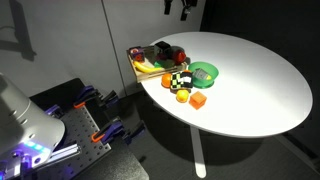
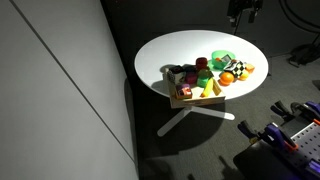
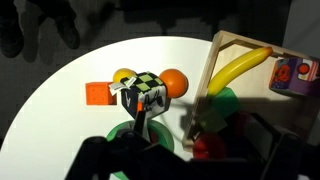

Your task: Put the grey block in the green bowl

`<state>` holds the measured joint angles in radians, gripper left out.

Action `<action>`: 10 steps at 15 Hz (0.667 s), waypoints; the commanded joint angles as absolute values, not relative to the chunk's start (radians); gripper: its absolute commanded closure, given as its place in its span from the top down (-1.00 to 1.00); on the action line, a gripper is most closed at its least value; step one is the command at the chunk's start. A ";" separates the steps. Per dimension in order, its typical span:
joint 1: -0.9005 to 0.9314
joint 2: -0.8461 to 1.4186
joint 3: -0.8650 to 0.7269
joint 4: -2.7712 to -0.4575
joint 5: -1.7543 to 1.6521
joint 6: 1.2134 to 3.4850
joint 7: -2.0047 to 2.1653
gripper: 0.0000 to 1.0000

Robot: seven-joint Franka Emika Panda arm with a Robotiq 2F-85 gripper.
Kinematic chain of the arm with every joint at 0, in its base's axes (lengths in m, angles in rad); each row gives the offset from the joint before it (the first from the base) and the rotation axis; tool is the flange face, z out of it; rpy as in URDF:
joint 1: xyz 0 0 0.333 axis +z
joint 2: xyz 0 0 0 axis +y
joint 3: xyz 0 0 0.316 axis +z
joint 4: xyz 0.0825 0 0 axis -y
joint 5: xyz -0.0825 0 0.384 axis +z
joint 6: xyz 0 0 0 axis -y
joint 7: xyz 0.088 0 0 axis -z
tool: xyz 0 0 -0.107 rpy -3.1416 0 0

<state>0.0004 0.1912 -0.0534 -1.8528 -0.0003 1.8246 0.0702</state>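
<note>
In an exterior view the fingers (image 1: 184, 8) are hanging high over the far edge of the desk (image 1: 260, 80), well apart from everything on it, and they are too small and dark there for me to tell whether they are spread or closed. Well below them and towards the near side, the green bowl (image 1: 203, 72) is sitting among the toys, with the checkered piece (image 1: 178, 82) and the orange cube (image 1: 199, 101) just beyond it from the fingers; I am making out the grey block in the bowl here. In an exterior view from the opposite side the fingers are again hovering far above the cluster, holding nothing I can see, and the block is still showing in the bowl. In the wrist view, a pale grey face (image 3: 128, 98) is pressing against the checkered piece, between it and the orange cube, ahead of the dark fingers at the bottom edge; I am taking that as the checkered piece's tag, though not with certainty. The bowl seems to be lying partly hidden under the fingers. To do this well, I would be bringing the fingers down opened wide, straddling only the grey block, avoiding the checkered neighbour and the yellow-edged tray (image 3: 208, 62).
</note>
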 commanded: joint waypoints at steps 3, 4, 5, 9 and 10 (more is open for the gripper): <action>-0.004 0.080 -0.040 -1.882 -0.024 1.773 0.072 1.00; -0.004 0.065 -0.040 -1.889 -0.026 1.777 0.076 1.00; -0.004 0.052 -0.040 -1.895 -0.028 1.782 0.078 1.00; -0.005 0.001 -0.039 -1.929 -0.030 1.812 0.086 1.00; -0.005 -0.010 -0.038 -1.937 -0.030 1.815 0.086 1.00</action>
